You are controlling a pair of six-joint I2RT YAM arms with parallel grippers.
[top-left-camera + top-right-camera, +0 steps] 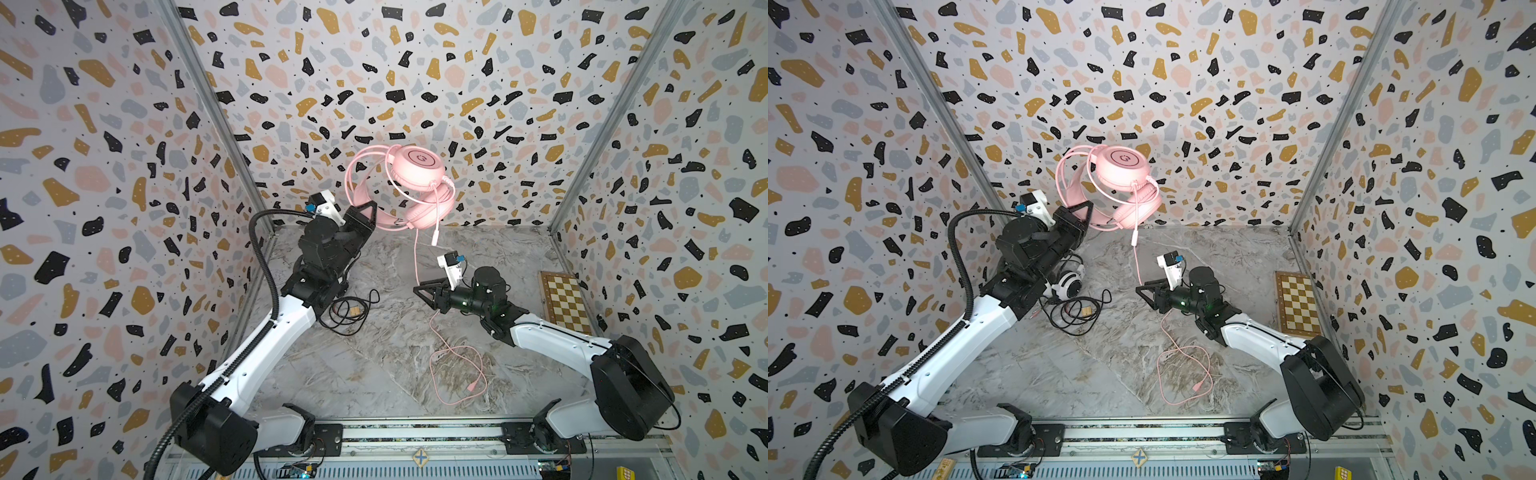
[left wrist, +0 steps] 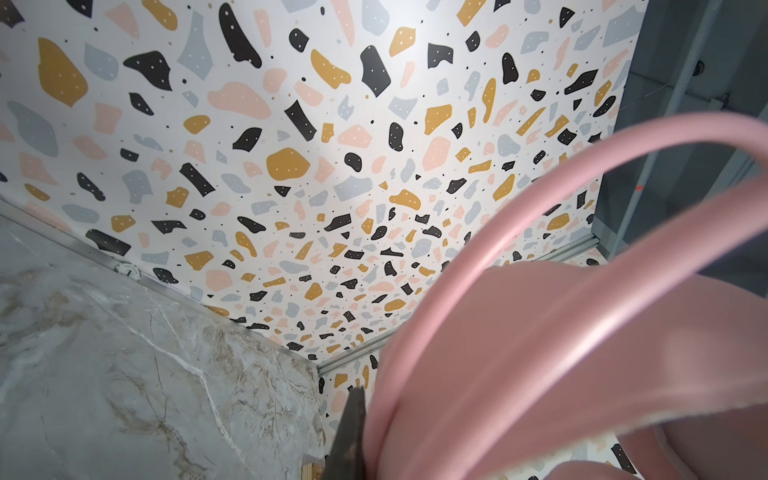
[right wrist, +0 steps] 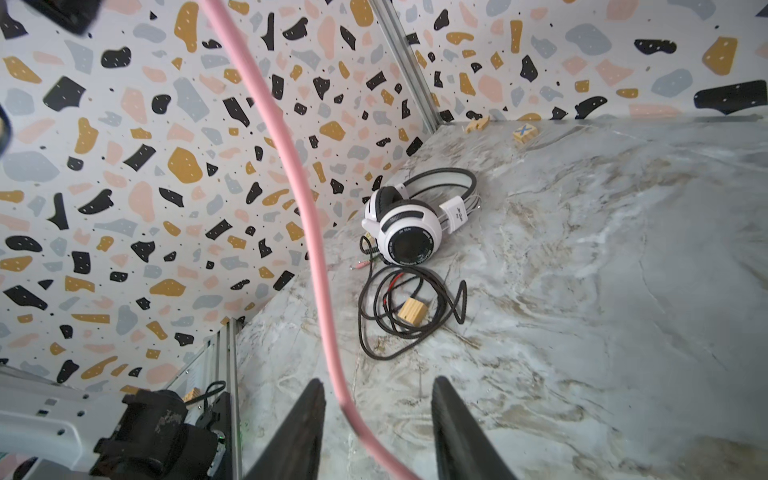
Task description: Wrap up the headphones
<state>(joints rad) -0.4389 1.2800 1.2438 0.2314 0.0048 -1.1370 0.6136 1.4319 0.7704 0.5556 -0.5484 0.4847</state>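
Note:
The pink headphones hang in the air at the back, cable coiled around the earcups. My left gripper is shut on their headband; only one dark finger shows beside it. The pink cable drops from them and runs loosely between the fingers of my open right gripper, then loops on the table. The white headphones lie on the table by the left arm.
A black cable lies coiled beside the white headset, around a small wooden block. A chessboard leans at the right wall. Two wooden tiles lie near a wall corner.

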